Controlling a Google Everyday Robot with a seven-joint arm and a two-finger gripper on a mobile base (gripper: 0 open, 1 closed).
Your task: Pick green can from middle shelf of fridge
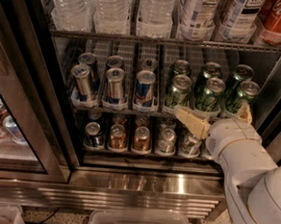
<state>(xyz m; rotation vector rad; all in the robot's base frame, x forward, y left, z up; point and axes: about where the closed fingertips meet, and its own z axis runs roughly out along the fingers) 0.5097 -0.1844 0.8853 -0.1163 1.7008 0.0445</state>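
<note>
You see the fridge (145, 182) with its door open, and the gripper (212, 110) is in front of the right side of the middle shelf (131, 110), at the height of the shelf's front edge. Its two tan fingers (192, 123) are wide apart and they hold nothing. One finger lies low before the lane of the front left green can (179, 91); the other finger shows only partly, beside the bottom of the front right green can (243, 96). The front middle green can (210, 93) stands upright just above the gap between the two fingers; if a finger touches any can, you cannot tell from here. Three more green cans (211, 70) stand behind these, one in each lane, so there are six on the right half of the shelf. The left half holds the blue-and-silver cans (115, 83), also upright in their white lanes. The white arm (243, 155) comes from the lower right corner and covers part of the bottom shelf, where the small bronze and silver cans (141, 138) stand. On the shelf above you see water bottles (109, 5).
</note>
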